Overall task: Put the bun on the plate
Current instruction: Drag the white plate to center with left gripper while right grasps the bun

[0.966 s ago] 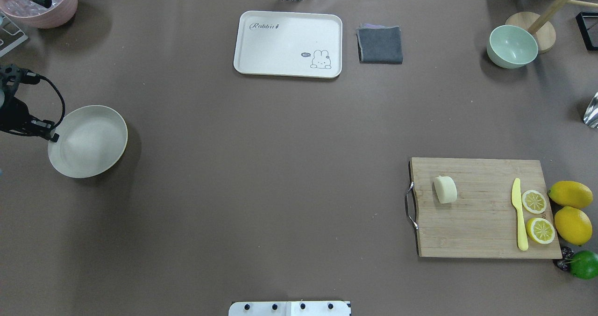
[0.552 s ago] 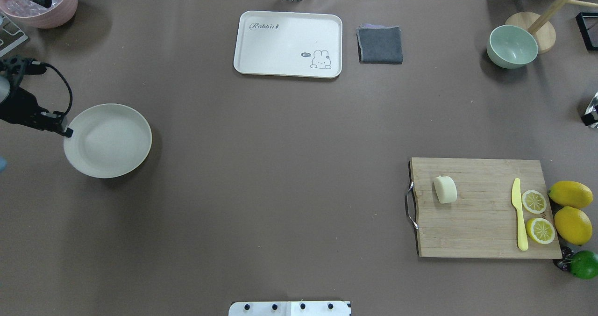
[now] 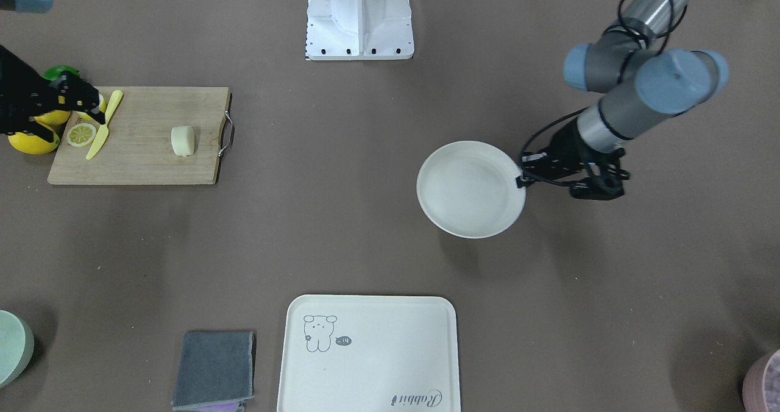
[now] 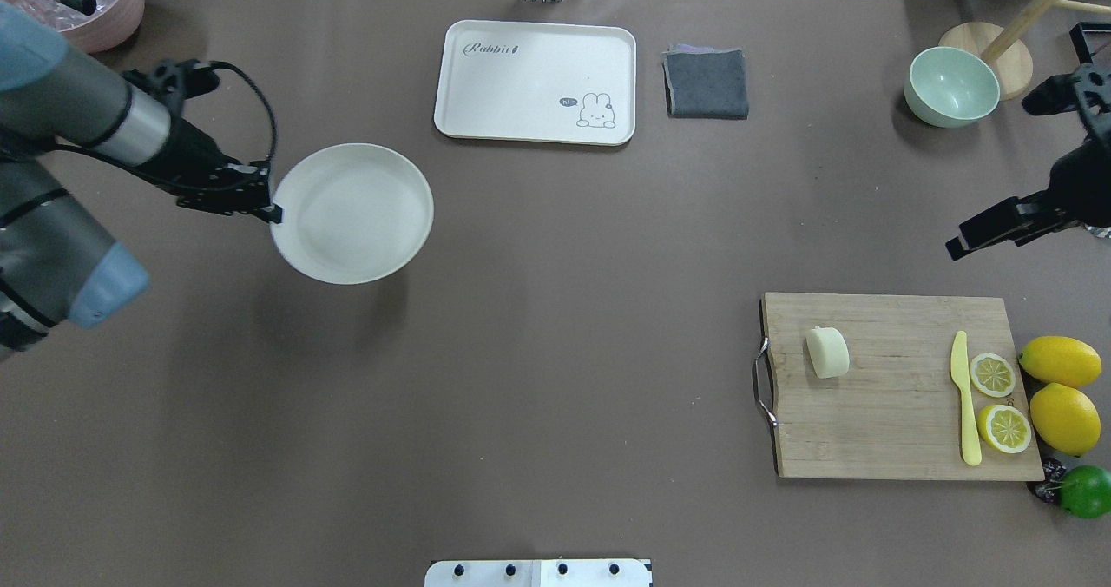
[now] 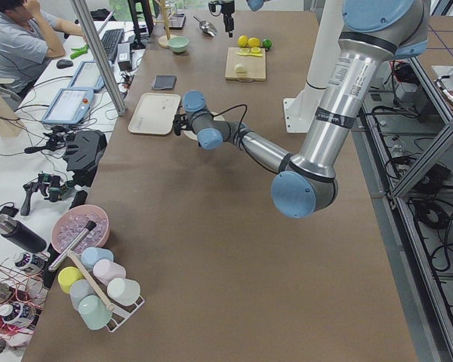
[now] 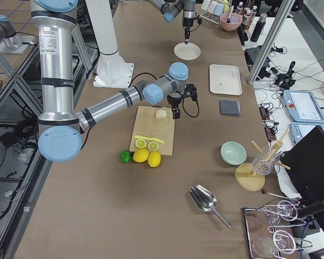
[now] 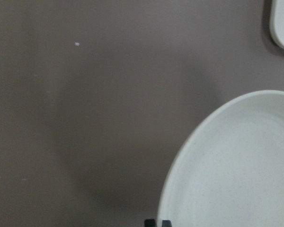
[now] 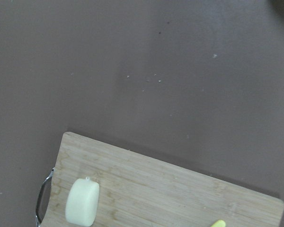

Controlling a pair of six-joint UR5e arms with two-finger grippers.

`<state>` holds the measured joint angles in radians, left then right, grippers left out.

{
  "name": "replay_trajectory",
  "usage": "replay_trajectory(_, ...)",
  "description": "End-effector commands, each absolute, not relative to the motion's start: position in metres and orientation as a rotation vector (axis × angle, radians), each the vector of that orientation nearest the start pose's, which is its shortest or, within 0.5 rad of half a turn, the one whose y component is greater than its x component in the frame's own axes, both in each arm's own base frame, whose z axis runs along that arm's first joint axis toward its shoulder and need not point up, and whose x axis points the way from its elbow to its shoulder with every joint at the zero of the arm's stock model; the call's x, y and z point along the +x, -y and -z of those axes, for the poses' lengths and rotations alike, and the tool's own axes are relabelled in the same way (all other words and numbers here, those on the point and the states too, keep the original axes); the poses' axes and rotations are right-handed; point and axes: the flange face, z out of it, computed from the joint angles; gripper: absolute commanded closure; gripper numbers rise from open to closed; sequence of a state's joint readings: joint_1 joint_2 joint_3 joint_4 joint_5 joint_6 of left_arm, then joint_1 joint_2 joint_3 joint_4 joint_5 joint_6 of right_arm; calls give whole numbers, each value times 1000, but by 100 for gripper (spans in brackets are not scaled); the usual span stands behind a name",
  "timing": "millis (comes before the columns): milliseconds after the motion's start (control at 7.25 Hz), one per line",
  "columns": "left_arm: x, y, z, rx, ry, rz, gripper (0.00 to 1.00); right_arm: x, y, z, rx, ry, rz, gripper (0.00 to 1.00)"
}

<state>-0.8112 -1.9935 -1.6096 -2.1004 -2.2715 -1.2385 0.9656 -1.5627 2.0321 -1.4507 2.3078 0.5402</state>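
Note:
The bun (image 4: pixel 827 352) lies on its side near the handle end of a wooden cutting board (image 4: pixel 894 396); it also shows in the front view (image 3: pixel 183 141) and the right wrist view (image 8: pixel 83 202). The plate (image 4: pixel 351 214) is empty and hangs a little above the table, its shadow below it. My left gripper (image 4: pixel 273 214) is shut on the plate's left rim, as the front view (image 3: pixel 520 180) also shows. The right gripper (image 4: pixel 955 248) hovers above and beyond the board's far right corner, well away from the bun. Its jaws are open.
On the board lie a yellow knife (image 4: pixel 963 405) and two lemon slices (image 4: pixel 992 374). Whole lemons (image 4: pixel 1063 418) and a lime (image 4: pixel 1085 491) sit beside it. At the back are a cream tray (image 4: pixel 535 82), a grey cloth (image 4: pixel 706 83) and a green bowl (image 4: pixel 950 88).
My left gripper has carried the plate to the right and farther back, toward the table's middle. The right arm has come into view from the right edge.

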Motion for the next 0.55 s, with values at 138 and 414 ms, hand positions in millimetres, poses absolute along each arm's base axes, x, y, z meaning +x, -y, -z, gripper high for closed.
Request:
replay_trajectory(138, 501, 467, -279, 21, -1134, 91, 100, -332, 373, -403, 63, 837, 270, 1)
replay_trajectory(414, 520, 469, -270, 19, -1131, 84, 100, -357, 368, -420, 61, 781, 236, 1)
